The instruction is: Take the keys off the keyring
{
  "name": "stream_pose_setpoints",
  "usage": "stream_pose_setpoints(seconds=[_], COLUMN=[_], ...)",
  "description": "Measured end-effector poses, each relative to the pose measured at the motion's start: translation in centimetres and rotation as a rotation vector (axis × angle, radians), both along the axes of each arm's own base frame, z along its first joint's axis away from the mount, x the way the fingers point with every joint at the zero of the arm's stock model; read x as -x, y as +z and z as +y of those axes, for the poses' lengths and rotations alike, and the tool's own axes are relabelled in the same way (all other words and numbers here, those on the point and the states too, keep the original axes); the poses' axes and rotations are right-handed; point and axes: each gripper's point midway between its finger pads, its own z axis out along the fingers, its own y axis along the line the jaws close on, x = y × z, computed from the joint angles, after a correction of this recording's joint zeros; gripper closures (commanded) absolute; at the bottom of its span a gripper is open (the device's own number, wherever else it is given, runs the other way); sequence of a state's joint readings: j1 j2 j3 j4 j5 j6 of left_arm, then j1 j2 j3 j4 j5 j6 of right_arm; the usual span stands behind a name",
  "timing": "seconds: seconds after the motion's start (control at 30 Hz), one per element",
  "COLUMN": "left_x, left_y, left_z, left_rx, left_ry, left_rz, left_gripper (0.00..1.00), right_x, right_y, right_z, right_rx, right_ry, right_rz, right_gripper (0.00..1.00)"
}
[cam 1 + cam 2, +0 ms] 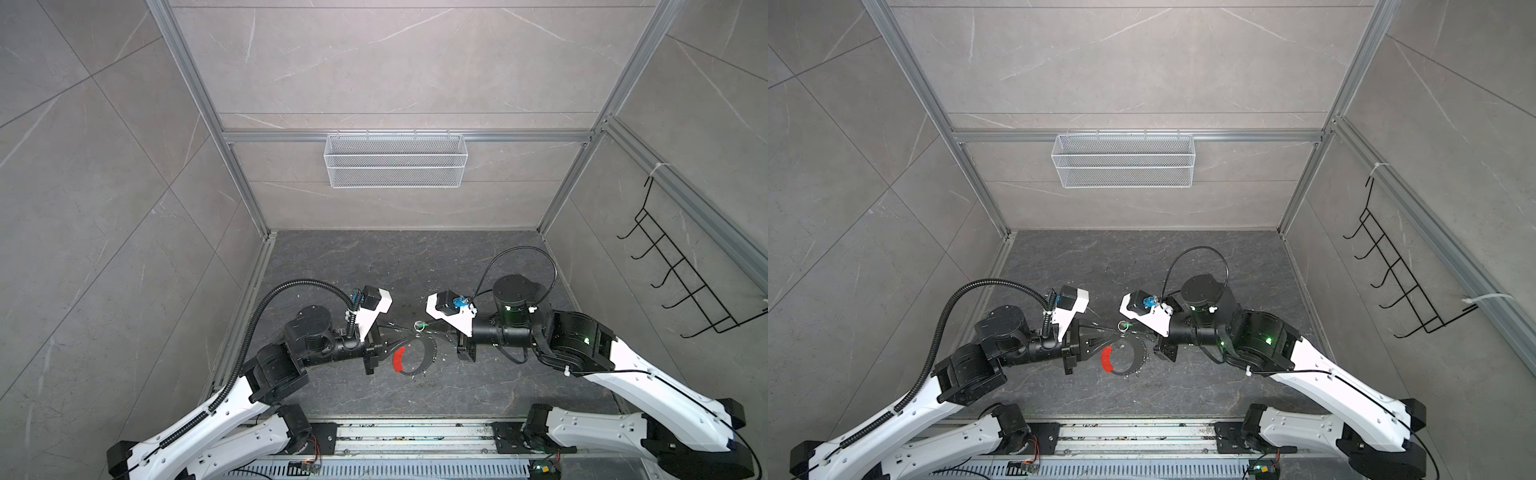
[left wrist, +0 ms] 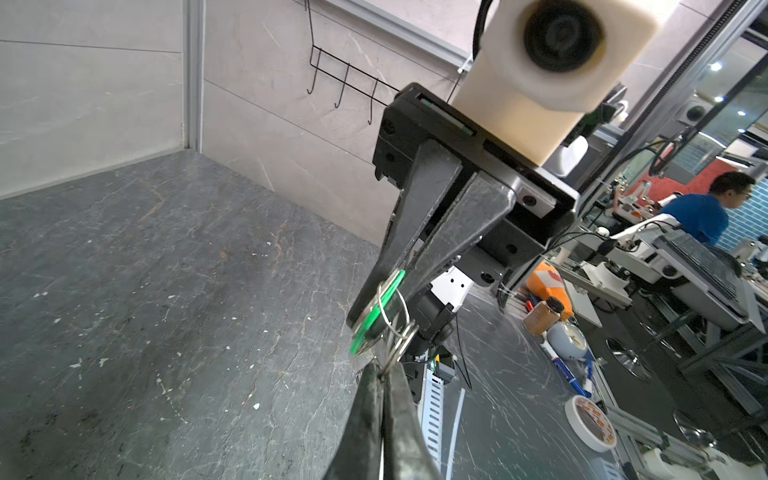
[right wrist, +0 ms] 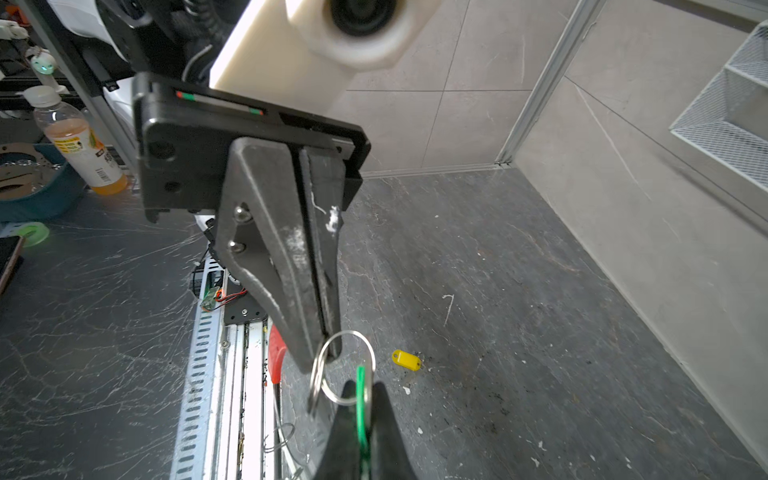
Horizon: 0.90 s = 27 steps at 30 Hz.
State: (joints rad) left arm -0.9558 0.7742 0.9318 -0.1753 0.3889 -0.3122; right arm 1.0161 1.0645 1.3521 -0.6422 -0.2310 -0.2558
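Above the dark floor, my two grippers meet tip to tip. My right gripper (image 3: pixel 360 385) is shut on the edge of the green key's tag (image 3: pixel 360 386), also seen in a top view (image 1: pixel 420 325). My left gripper (image 2: pixel 384 370) is shut on the small silver split ring (image 2: pixel 395 332) that hangs from that tag. The keyring (image 1: pixel 430 353), a dark hoop with a red sleeve (image 1: pixel 398 359), hangs in the air just below the grippers, with neither gripper touching it. The yellow key (image 3: pixel 406 359) lies loose on the floor beyond the grippers.
A white mesh basket (image 1: pixel 395 160) hangs on the back wall. A black wire hook rack (image 1: pixel 681 270) is on the right wall. A slotted metal rail (image 1: pixel 415 436) runs along the front edge. Another small silver ring (image 3: pixel 282 436) is near the red sleeve.
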Motion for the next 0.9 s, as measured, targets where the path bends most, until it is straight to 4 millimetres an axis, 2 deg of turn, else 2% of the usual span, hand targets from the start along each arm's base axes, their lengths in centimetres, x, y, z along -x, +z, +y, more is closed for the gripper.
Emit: stream_pose_setpoints(seconds=[0.33,0.47,0.67,0.9], left_x=[-2.2,-2.9,-3.5,-3.6], left_y=[0.7,0.8,0.1,-0.1], left_z=[0.9,1.2,1.4,1.5], left_rx=[-0.048,-0.049,-0.081,-0.09], left_ry=[0.159,0.208,0.242,0.25], left_rz=[0.088,0.104,0.128,0.132], left_gripper=[1.0,1.0,1.0,1.0], right_x=[-1.7,-1.7,-1.4,-1.7], right_y=[0.3,0.2,-0.3,-0.5], right_z=[-0.5,-0.4,0.3,0.2], right_rx=[0.016,0.04,0.101,0.142], right_ry=[-0.117,-0.154,-0.196,-0.251], right_rz=[-0.066,-0.107,-0.195,-0.255], right_gripper=[1.0,1.0,1.0,1.0])
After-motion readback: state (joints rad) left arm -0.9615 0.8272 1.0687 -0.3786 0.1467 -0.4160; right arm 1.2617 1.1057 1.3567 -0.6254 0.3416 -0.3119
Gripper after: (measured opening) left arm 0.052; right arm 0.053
